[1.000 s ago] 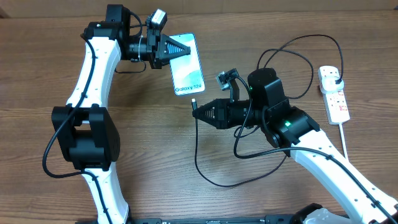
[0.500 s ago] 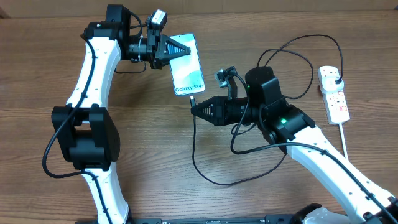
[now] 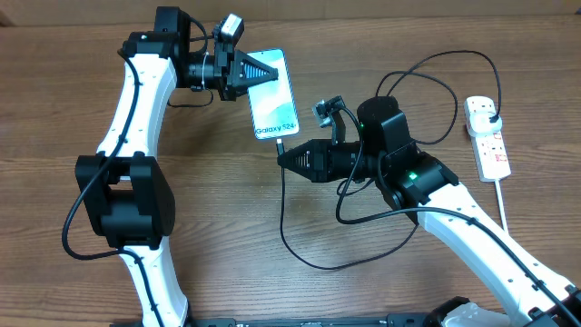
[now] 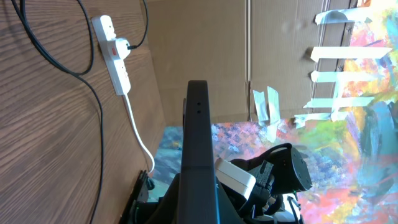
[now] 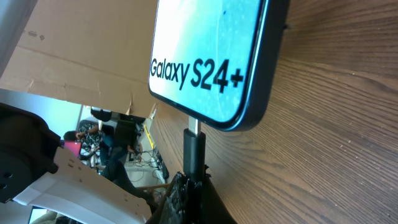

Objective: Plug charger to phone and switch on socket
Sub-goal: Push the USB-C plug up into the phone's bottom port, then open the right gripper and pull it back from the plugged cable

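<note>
Charger is a long thin black wire that loops on the brown table. Its small tip is pinched in the right gripper, whose two fingers are squeezed tight on it. The tip points at the bottom end of the phone and touches it there. In the right wrist view a little silver metal shows between the tip and the phone, so it may not be pushed all the way in. The phone's screen is lit bright blue. The left gripper is closed on the phone's top end and holds it. The wire's other end, a black plug, sits in the white socket at the right side of the table, well apart from the phone. The socket has red switches, but they are too small to tell if they are on.
</note>
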